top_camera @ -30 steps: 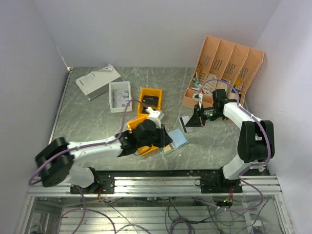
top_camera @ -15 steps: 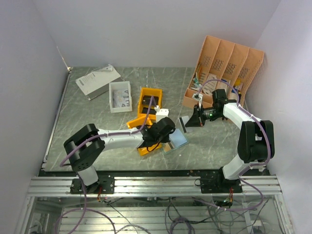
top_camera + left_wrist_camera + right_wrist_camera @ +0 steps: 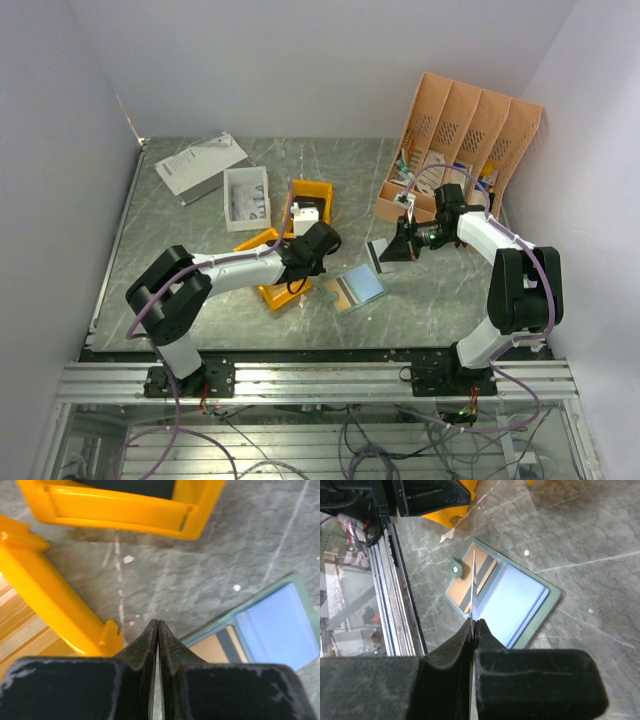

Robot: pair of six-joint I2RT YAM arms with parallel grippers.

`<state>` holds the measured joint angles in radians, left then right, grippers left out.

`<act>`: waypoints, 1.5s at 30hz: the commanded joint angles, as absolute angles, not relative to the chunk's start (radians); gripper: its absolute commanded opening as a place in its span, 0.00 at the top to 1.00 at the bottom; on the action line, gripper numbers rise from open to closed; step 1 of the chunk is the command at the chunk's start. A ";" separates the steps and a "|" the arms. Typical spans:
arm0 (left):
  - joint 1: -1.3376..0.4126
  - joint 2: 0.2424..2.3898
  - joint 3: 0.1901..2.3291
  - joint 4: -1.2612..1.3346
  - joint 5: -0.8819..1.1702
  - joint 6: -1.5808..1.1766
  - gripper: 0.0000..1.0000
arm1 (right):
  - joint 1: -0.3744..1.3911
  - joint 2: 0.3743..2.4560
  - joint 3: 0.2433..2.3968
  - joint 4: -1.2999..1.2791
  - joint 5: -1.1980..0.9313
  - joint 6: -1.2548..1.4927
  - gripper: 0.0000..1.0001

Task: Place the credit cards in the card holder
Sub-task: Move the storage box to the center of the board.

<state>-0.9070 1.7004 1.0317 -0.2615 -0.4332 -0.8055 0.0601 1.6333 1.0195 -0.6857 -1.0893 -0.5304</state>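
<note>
Card holder [image 3: 357, 288] lies spread open on the tabletop [image 3: 440, 295], pockets up for loading. My left hand [image 3: 158, 625], pinched shut and empty, hovers beside the yellow bin [image 3: 55, 615]. The holder shows a blue panel, tan-and-dark strips and a grey-green border. My right hand [image 3: 473, 622] pinches what seems a credit card [image 3: 377, 252], edge-on above it.

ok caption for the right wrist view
Right hand pinching a card edge-on, the open card holder lying beyond it

Pale lilac walls [image 3: 300, 60] enclose a grey marbled table [image 3: 180, 235] on three sides.
</note>
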 commanded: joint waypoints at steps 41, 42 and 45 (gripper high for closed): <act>-0.942 1.420 0.427 0.954 0.034 -1.038 0.56 | 0.267 1.759 0.901 -0.469 -1.583 -0.378 1.00; -0.943 1.430 0.427 0.969 0.042 -1.038 0.59 | 0.273 1.763 0.905 -0.480 -1.584 -0.387 1.00; -0.942 1.449 0.422 1.029 0.050 -1.031 0.64 | 0.290 1.770 0.919 -0.521 -1.585 -0.421 1.00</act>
<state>-0.9382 1.4254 0.4015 0.9020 0.0242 -1.0473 0.2665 1.7523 0.8841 -0.4625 -1.5414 -0.3614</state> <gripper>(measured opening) 0.377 0.007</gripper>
